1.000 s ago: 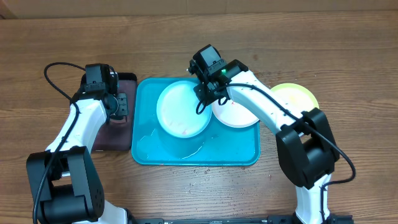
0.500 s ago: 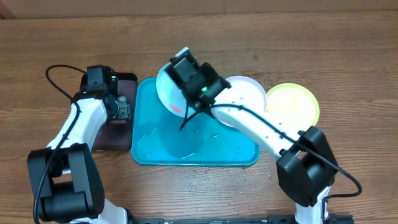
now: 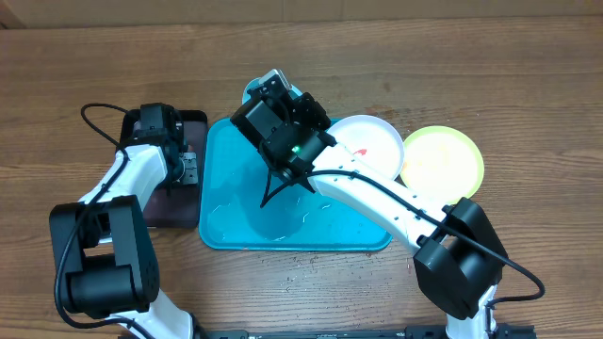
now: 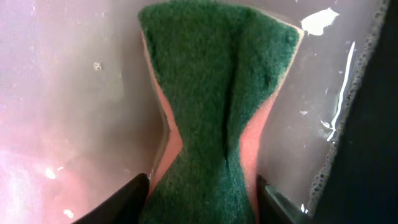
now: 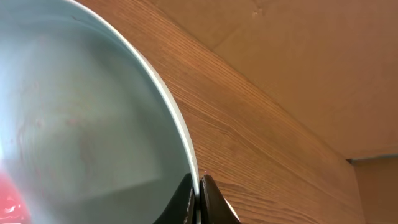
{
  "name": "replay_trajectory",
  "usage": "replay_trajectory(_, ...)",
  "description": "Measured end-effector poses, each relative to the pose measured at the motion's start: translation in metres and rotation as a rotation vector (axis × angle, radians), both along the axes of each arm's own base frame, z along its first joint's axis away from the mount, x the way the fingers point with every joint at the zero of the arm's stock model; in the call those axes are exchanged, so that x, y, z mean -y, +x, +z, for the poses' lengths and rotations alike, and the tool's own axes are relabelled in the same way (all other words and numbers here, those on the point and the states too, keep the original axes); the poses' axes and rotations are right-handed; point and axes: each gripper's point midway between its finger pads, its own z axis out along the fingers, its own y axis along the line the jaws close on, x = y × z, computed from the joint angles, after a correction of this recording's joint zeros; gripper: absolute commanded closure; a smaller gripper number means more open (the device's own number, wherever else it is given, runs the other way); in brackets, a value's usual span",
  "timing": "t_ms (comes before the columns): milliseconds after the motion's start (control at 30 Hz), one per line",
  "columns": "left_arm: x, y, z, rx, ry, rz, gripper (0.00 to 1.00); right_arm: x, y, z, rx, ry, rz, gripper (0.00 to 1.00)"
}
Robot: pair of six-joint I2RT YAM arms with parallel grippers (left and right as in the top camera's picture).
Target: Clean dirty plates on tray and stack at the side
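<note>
My right gripper is shut on the rim of the light blue plate. It holds the plate tilted up over the far left corner of the turquoise tray, and the overhead view shows only a sliver of plate behind the right gripper. A red smear shows at the plate's lower left. The white plate, with a red smear, rests at the tray's far right. The yellow-green plate lies on the table to the right. My left gripper pinches a green sponge.
The sponge sits in a small dark tray left of the turquoise tray, its wet floor pinkish with foam at the right. Water pools on the turquoise tray's floor. A black cable hangs under the right arm.
The right arm lifted the light blue plate off the tray, tipping it up. The left gripper stayed over the dark tray, working its jaws on the sponge.
</note>
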Motion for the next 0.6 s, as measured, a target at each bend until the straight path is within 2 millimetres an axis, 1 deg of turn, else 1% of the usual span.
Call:
replay_trajectory(67, -0.0002, 0.0003, -0.001, -0.001, 0.001, -0.001, 0.96, 0.0001, -0.0002, 0.0004, 0.002, -0.002, -0.002, 0.96)
replay_trajectory(400, -0.0009, 0.0004, -0.0015, -0.002, 0.005, 0.0, 0.96, 0.0, -0.001, 0.0018, 0.011, -0.008, -0.006, 0.96)
replay_trajectory(433, -0.0009, 0.0004, -0.0015, -0.002, 0.005, 0.0, 0.91, 0.0002, -0.0009, 0.0022, 0.013, -0.008, -0.008, 0.96)
replay_trajectory(467, -0.001, 0.0003, -0.0015, -0.002, 0.005, 0.002, 0.72, 0.0002, -0.0011, 0.0029, 0.017, -0.011, -0.009, 0.96)
replay_trajectory(500, -0.0014, 0.0002, -0.0013, -0.002, 0.008, 0.002, 0.5, 0.0001, -0.0015, 0.0037, 0.022, -0.014, -0.011, 0.96)
replay_trajectory(533, -0.0023, -0.0002, -0.0008, -0.004, 0.012, 0.004, 0.39, -0.0004, -0.0021, 0.0047, 0.027, -0.018, -0.013, 0.96)
replay_trajectory(600, -0.0028, 0.0002, 0.0027, 0.004, 0.015, 0.006, 0.34, -0.003, -0.0043, 0.0068, 0.039, -0.024, -0.012, 0.96)
